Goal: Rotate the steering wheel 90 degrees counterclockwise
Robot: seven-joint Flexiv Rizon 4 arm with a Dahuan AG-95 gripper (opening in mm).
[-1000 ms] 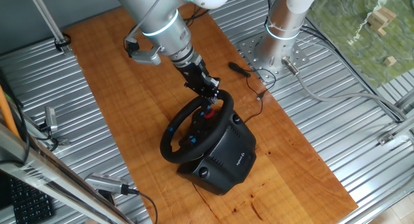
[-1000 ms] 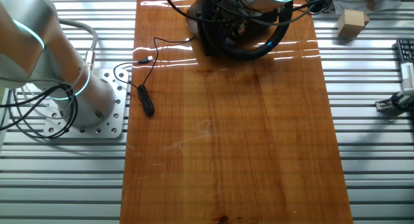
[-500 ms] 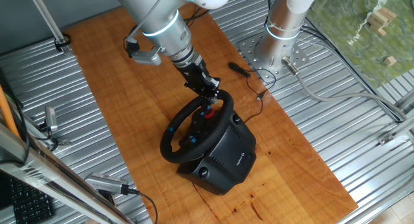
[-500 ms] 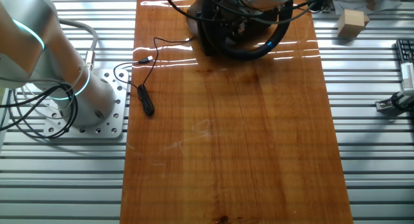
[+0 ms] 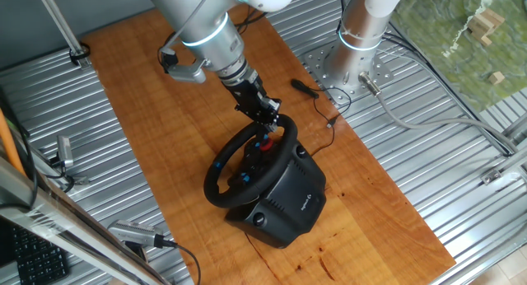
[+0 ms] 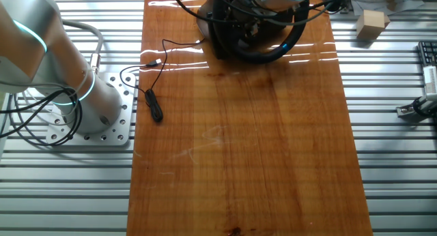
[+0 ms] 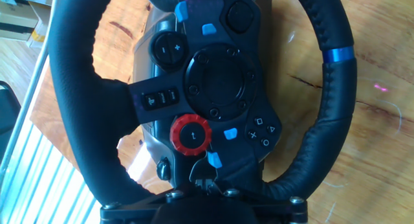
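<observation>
Steering wheel [image 7: 220, 88] | black rim, blue stripe, red dial | gripper [image 5: 269, 114] at rim, jaw state unclear

You have one steering wheel [image 5: 247, 165] on the worktop [image 6: 273, 161], one bundled black cable [image 6: 155, 105] beside it, several wooden blocks [image 6: 372, 24], and two robot arms [image 5: 206, 30].
</observation>
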